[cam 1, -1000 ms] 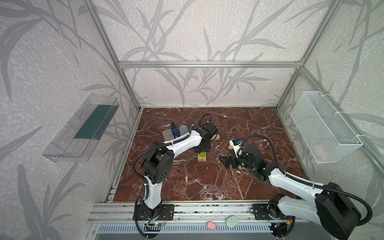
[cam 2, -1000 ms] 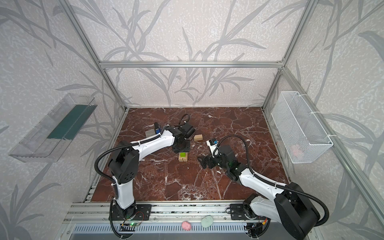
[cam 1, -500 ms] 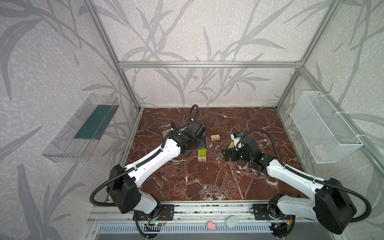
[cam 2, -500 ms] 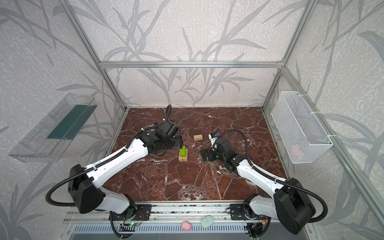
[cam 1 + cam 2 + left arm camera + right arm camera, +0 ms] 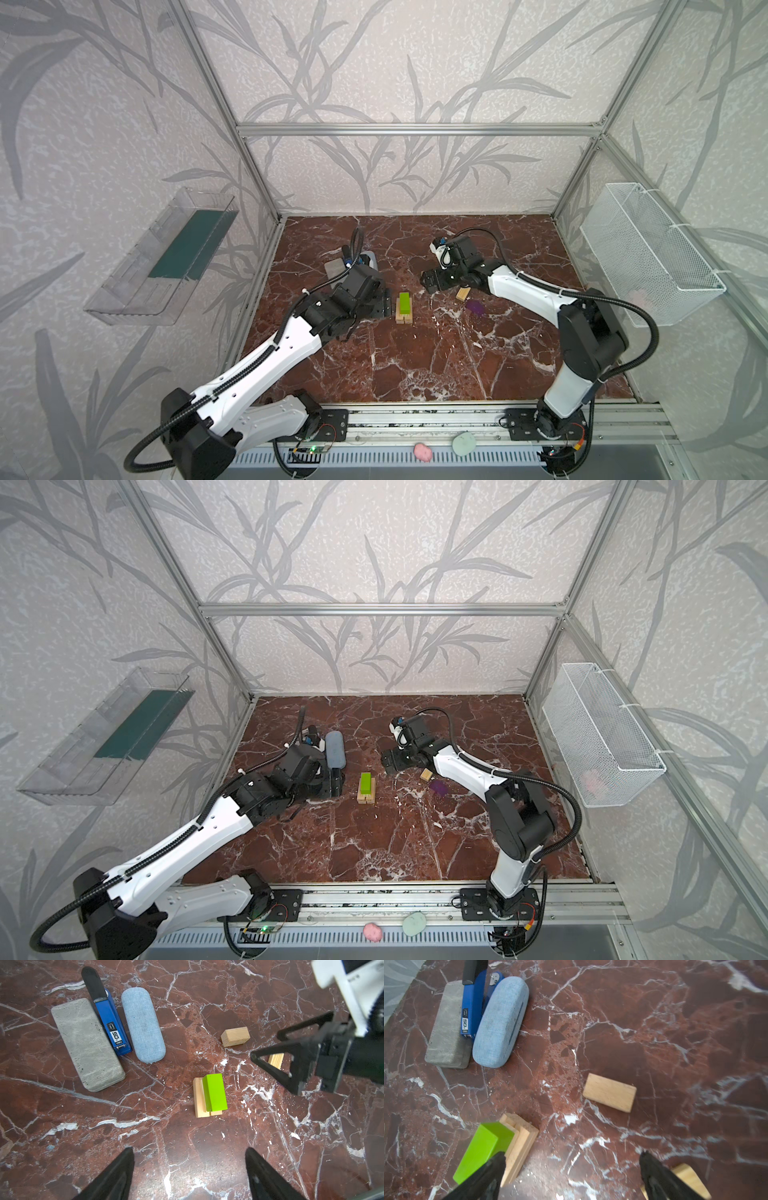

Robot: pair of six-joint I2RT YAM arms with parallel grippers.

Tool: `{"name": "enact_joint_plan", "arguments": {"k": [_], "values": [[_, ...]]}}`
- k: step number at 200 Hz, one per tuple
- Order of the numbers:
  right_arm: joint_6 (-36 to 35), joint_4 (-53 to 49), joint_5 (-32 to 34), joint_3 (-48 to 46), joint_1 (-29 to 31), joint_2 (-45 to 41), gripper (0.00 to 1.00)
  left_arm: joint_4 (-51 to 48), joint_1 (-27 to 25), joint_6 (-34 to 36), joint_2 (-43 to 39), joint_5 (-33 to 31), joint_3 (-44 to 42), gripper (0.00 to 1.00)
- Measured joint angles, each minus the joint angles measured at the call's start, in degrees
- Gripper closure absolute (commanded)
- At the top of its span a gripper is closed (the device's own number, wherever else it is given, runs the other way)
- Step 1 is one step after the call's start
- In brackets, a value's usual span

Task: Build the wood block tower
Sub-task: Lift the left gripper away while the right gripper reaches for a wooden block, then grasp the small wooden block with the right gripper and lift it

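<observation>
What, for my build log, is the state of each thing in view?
tower: low, tan layers, unfinished
lime-green block: lying on top of the tower
purple block: loose, not stacked
tan block: loose, not stacked
second tan block: also loose
left gripper: open, empty
right gripper: open, empty

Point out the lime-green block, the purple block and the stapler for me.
lime-green block (image 5: 215,1091), left wrist view, its top face.
purple block (image 5: 474,308), in a top view, its upper face.
blue stapler (image 5: 107,1014), left wrist view, its blue body.
</observation>
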Motion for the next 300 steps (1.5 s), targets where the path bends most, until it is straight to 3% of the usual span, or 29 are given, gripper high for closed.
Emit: {"name": "enact_joint_plan", "arguments": {"k": [64, 95, 149, 220, 300], "values": [[-1.31, -5.11, -5.01, 18.05, -1.70, 16.61, 0.09, 1.11, 0.42, 0.92, -4.39, -1.64, -2.62, 0.01], [-2.82, -8.96, -5.46, 24.76, -2.80, 21.66, 0.14, 2.75, 0.68, 0.94, -4.24, -1.73, -3.37, 0.00], [-6.12, -14.36, -5.79, 28.15, -3.43, 25.99, 0.15, 4.02, 0.81, 0.85, -1.92, -2.29, -3.50, 0.00], [-8.57, -18.78, -5.66, 24.74, -3.43, 24.15, 0.23, 4.44, 1.07, 0.74, -0.83, -2.43, -3.48, 0.00], [-9.70, -21.70, 2.93, 25.55, -1.99, 23.45, 0.37, 4.39, 1.16, 0.31, -0.72, -2.40, -3.32, 0.00]]}}
